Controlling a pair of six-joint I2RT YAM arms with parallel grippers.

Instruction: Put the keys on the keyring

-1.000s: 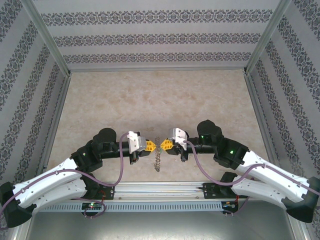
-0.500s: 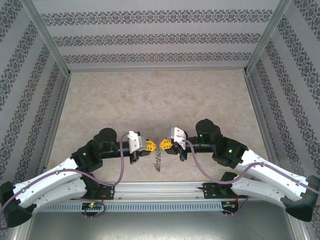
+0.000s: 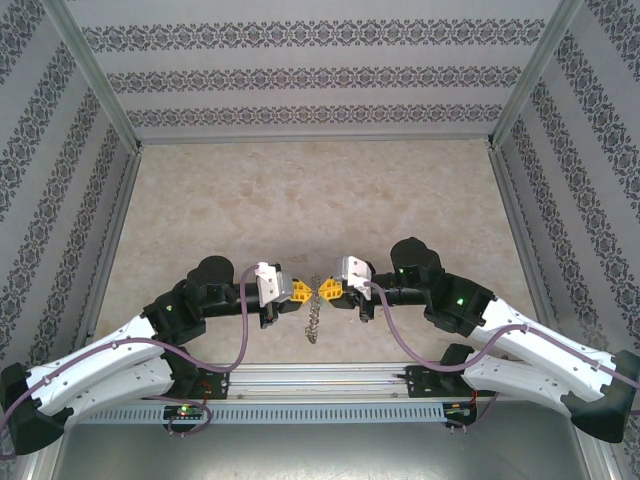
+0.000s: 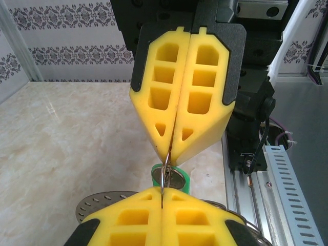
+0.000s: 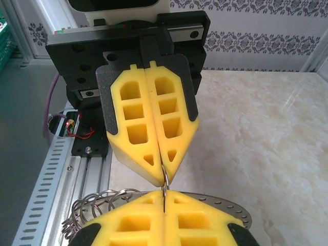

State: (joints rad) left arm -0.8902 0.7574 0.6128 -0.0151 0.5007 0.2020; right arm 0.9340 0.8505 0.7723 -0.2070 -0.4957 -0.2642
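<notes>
**A:** Where are the two hands?

**B:** In the top view they meet tip to tip over the near part of the tabletop (image 3: 300, 190). The left hand (image 3: 306, 291) and the right hand (image 3: 324, 290) are almost touching.

**A:** Are they open or closed?

**B:** Both are closed. In the left wrist view the yellow fingers of each hand lie flat together, with no gap. A thin metal wire runs from the tip of the right hand down into the seam of the left hand, so each hand pinches it.

**A:** This wire, it belongs to what?

**B:** To the keyring (image 3: 314, 322). From above it hangs just under the two tips, edge-on, like a wiry coil. I cannot tell if its low end touches the tabletop. In the right wrist view its rim curves under the right hand's fingers, with small silvery loops at the left side.

**A:** And the key?

**B:** The green key (image 4: 182, 179) sits between the two tips, just behind the wire. I cannot tell if the wire passes through its hole.
</notes>
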